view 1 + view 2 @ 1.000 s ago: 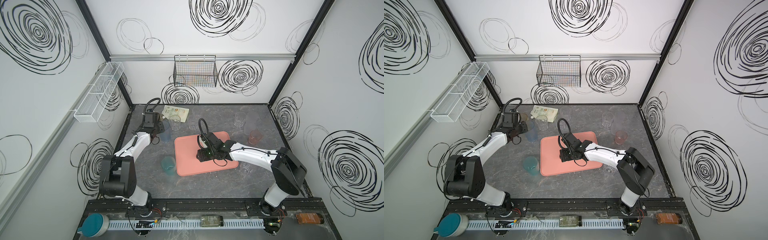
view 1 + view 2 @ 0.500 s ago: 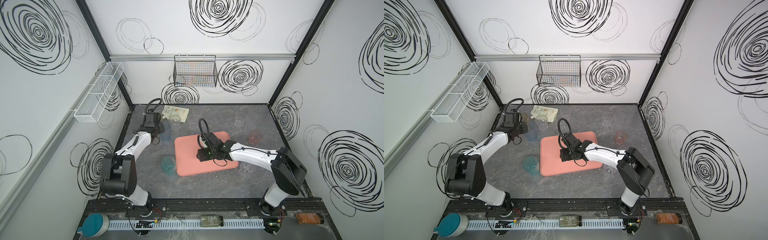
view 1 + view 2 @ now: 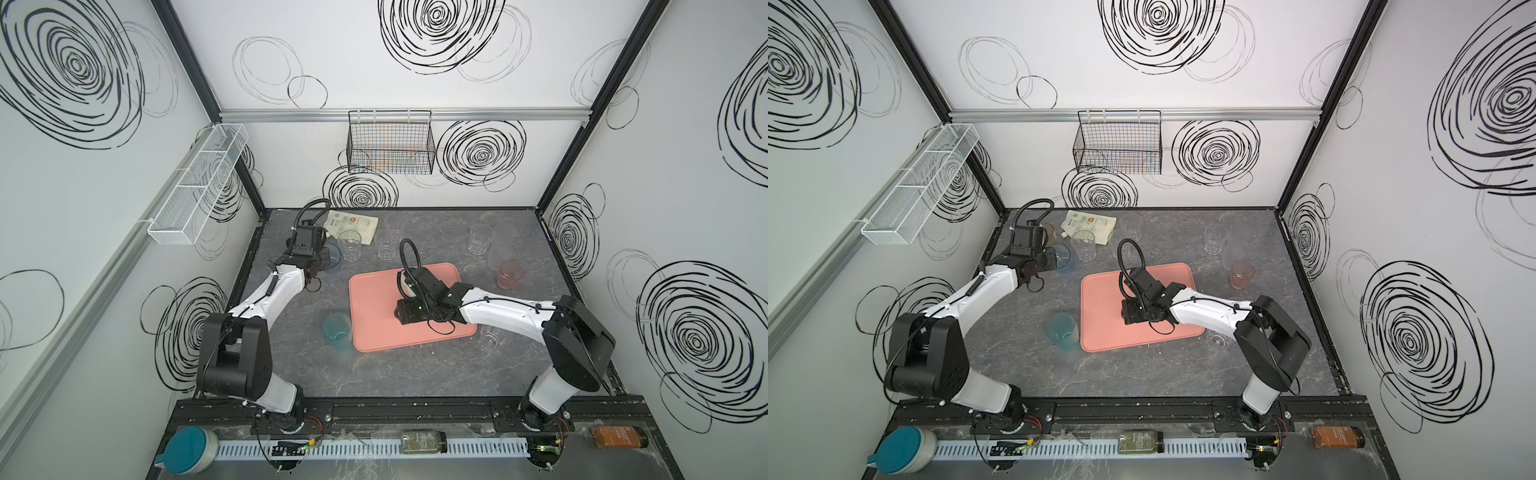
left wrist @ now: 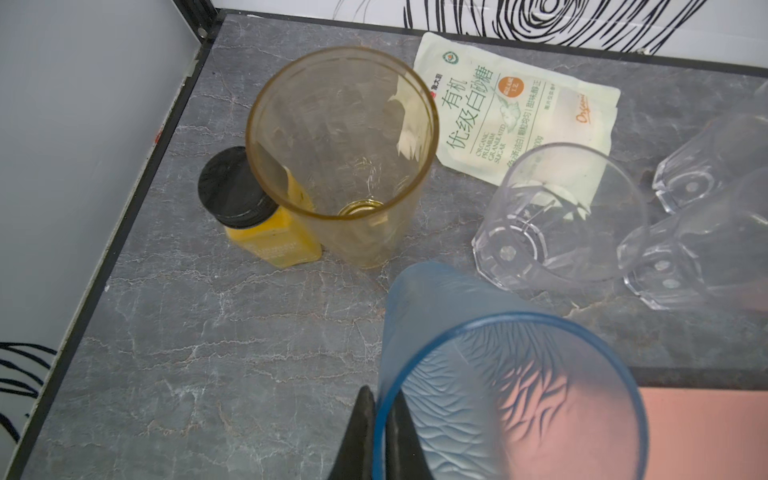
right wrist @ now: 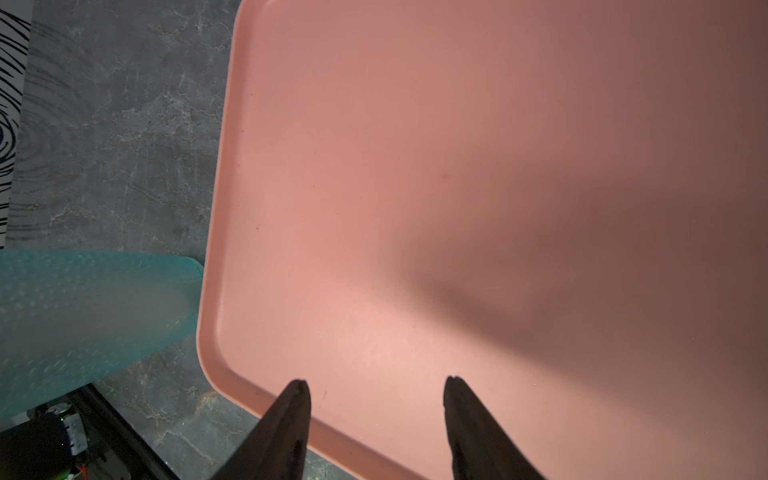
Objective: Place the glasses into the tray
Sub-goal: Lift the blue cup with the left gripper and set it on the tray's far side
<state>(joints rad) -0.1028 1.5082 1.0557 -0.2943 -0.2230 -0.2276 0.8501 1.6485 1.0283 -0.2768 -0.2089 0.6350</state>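
A tall blue glass [image 4: 498, 395] stands at the back left, and my left gripper [image 4: 380, 401] is shut on its rim, one finger inside and one outside. In both top views this glass [image 3: 333, 258] sits just off the left wrist. An amber glass [image 4: 340, 153] and clear faceted glasses [image 4: 557, 216] stand beyond it. The salmon-pink tray [image 3: 374, 328] lies mid-table with no glass on it. My right gripper [image 5: 376, 386] hovers open over the tray's [image 5: 415, 166] near corner. A teal glass [image 3: 337, 331] stands against the tray's left edge, and a pink glass [image 3: 509, 275] stands to the tray's right.
A yellow black-capped bottle [image 4: 257, 212] touches the amber glass. A white pouch [image 4: 519, 116] lies by the back wall. More clear glasses [image 3: 478, 239] stand at the back right, and another [image 3: 490, 338] beside the right arm. A wire basket [image 3: 390, 145] hangs on the back wall.
My left gripper has closed onto the blue glass's rim after shifting slightly toward it. The right arm has stayed over the tray.
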